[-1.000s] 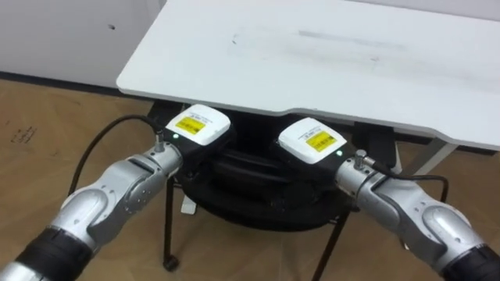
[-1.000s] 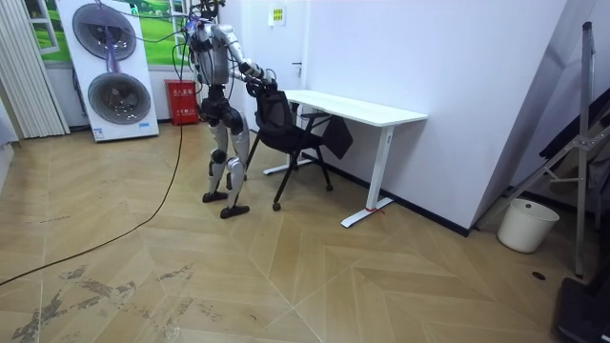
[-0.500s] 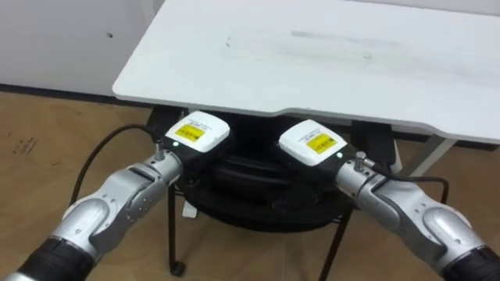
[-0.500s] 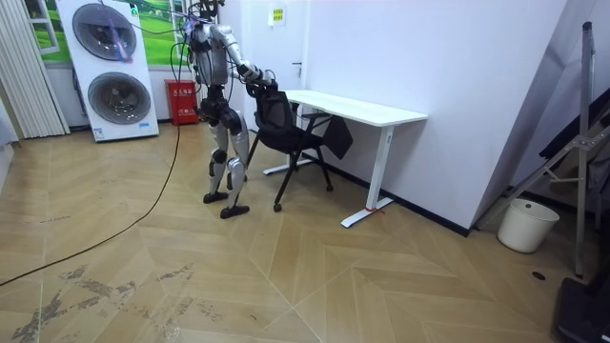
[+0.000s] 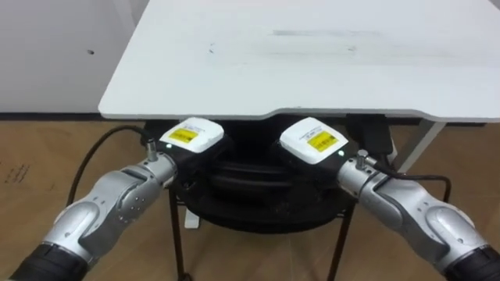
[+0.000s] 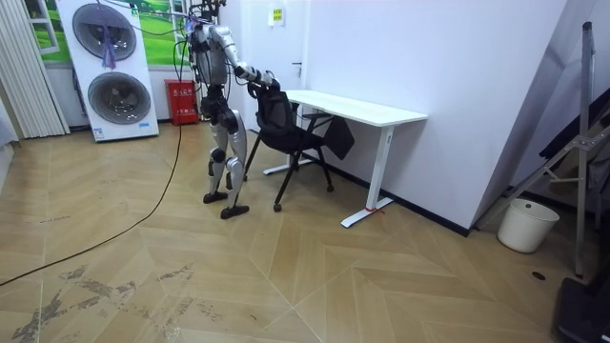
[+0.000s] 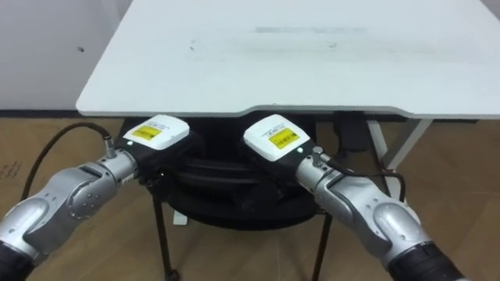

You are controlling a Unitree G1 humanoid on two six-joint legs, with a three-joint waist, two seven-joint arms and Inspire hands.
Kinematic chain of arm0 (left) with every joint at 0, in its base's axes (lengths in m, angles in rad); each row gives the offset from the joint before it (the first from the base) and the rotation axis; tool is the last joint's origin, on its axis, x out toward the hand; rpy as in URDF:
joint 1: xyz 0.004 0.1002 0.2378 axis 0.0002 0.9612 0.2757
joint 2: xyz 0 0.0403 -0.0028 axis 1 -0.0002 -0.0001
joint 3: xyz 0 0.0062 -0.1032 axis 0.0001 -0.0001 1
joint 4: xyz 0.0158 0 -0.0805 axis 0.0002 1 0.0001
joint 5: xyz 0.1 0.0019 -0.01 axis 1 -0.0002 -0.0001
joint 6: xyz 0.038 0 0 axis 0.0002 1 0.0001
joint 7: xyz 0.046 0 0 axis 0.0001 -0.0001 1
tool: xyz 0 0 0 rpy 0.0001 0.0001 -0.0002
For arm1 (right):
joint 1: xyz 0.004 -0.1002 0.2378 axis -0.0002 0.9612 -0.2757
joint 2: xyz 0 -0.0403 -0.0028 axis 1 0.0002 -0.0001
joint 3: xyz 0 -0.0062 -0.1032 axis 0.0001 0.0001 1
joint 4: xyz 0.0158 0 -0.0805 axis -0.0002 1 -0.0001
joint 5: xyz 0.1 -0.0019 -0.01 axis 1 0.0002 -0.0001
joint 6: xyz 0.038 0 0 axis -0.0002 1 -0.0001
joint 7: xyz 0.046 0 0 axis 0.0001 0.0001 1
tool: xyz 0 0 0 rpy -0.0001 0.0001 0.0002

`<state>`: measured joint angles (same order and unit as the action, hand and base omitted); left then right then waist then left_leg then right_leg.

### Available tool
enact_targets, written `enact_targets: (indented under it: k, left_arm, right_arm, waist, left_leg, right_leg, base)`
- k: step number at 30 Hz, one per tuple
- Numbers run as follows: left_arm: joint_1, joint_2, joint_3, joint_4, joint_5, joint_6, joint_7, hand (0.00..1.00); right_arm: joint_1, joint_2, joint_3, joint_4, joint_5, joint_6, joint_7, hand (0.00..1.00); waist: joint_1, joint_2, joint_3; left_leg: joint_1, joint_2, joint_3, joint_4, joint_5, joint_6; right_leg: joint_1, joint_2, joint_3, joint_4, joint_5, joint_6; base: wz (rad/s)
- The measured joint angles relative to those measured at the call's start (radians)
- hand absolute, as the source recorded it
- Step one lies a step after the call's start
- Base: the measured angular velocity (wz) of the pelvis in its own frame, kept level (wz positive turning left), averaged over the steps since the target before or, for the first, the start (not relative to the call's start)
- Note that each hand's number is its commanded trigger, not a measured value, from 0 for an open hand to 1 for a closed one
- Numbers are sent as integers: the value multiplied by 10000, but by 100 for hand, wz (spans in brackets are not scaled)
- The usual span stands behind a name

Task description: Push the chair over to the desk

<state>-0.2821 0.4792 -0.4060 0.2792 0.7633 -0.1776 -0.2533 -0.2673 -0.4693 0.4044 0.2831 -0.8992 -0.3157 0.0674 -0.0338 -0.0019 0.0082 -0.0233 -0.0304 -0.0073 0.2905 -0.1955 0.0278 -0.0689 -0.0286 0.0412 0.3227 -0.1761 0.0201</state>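
Below the white desk (image 5: 312, 62), left hand (image 5: 191, 139) and right hand (image 5: 312, 143) meet the chair (image 5: 258, 195), fingers hidden, grip unclear.

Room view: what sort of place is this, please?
Probably a room set up like a home, perhaps for tests: a white desk against the wall, a black chair at it, and two stacked laundry machines on a wooden floor.

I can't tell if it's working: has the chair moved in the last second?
Yes, slightly: the chair has slid further under the white desk.
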Motion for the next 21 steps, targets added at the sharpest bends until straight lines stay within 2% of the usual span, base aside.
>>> enact_targets:
  k: [2,6,13,18,21]
  left_arm:
    - [-15,-11,113,-33,-197,231,-170,0]
    - [-20,-87,480,-66,-260,441,-390,0]
    - [-22,-365,831,-65,-259,632,-395,0]
    - [-132,-372,900,-212,-256,740,-385,0]
    - [-457,-350,904,-566,-250,845,-382,0]
  right_arm:
    - [0,0,-367,121,176,86,1,0]
    - [2,-2,-775,237,361,266,15,0]
    - [1,21,-832,227,364,584,12,0]
    - [1,20,-961,231,494,763,13,0]
    - [0,15,-1156,233,707,781,106,0]
  waist:
    - [-118,1,0]
    - [-191,2,0]
    - [-144,1,3]
    - [-117,-8,-1]
    - [8,-6,0]
  left_leg:
    - [2,2,42,-24,6,11]
    - [21,24,271,-174,28,47]
    - [108,35,513,-416,49,93]
    - [211,26,621,-548,55,126]
    - [211,27,623,-534,56,126]
  right_leg:
    - [-8,1,43,-59,33,16]
    - [-43,18,213,-178,117,40]
    - [-67,32,410,-503,289,106]
    - [4,29,467,-493,310,130]
    - [-16,30,477,-478,313,128]
  base:
    - [-11]
    - [-15]
    - [-11]
    - [-7]
    - [-2]
